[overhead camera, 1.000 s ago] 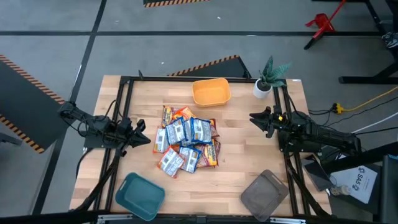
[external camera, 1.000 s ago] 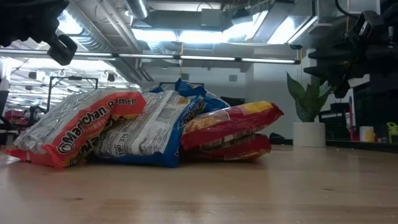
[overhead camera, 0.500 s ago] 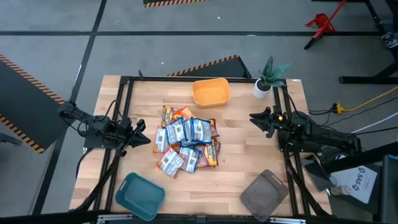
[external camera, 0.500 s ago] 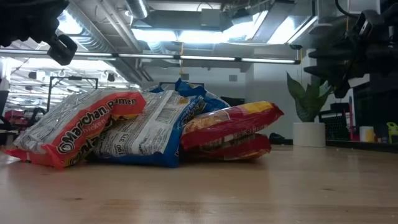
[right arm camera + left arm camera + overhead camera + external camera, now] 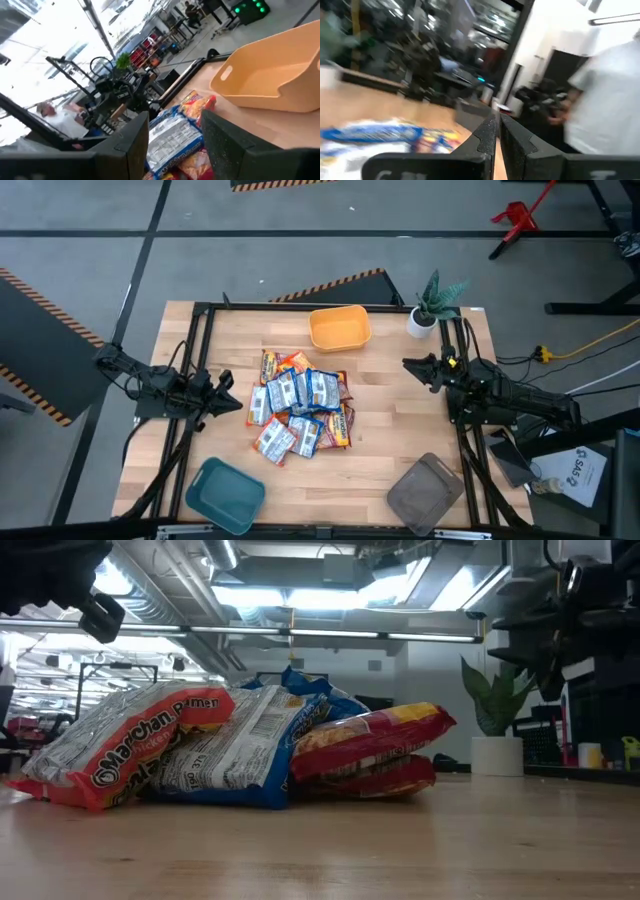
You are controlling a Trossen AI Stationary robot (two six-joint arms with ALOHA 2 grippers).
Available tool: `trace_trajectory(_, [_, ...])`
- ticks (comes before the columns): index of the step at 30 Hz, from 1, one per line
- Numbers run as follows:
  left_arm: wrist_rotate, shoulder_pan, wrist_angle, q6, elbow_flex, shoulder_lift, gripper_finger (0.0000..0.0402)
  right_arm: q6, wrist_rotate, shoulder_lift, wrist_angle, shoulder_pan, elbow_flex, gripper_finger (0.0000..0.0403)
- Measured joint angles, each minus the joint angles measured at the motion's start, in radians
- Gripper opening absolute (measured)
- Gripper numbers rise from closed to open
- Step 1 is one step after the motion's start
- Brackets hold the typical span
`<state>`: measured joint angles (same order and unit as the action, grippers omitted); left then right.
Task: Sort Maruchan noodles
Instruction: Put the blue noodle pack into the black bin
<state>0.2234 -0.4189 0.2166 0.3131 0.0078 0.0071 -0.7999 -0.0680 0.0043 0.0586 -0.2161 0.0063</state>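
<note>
Maruchan noodles [image 5: 299, 408] heaped mid-worktop [image 5: 400, 430], between both arms. Left end effector [image 5: 226, 393] clenched, empty, just beside the heap. Right end effector [image 5: 408, 364] released, well apart from it.

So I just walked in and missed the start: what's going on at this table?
Nothing is being handled yet. A pile of Maruchan noodles lies mid-table, unsorted. The left hand sits shut beside the pile, and the right hand waits open on the opposite side. An orange-yellow bin, a teal bin and a grey bin stand around the pile with no packets in them.
</note>
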Motion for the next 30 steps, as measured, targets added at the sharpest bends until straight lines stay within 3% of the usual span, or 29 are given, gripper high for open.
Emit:
trace_trajectory(6, [0.150,0.000,0.075,-0.008,0.000,0.000,0.0018,-0.035,-0.019,0.000,-0.015,0.000,0.000,0.0166])
trace_trajectory(12, [0.211,0.000,0.076,-0.010,0.000,0.000,0.0018,-0.034,-0.063,0.000,-0.005,0.000,0.000,0.0166])
trace_trajectory(22, [0.470,0.001,0.091,0.020,0.000,0.000,0.0018,-0.060,-0.151,0.000,0.145,0.000,0.000,0.0166])
trace_trajectory(30, [0.516,0.001,0.125,0.121,0.000,0.000,0.0018,-0.058,-0.143,0.000,0.177,0.000,0.000,0.0166])
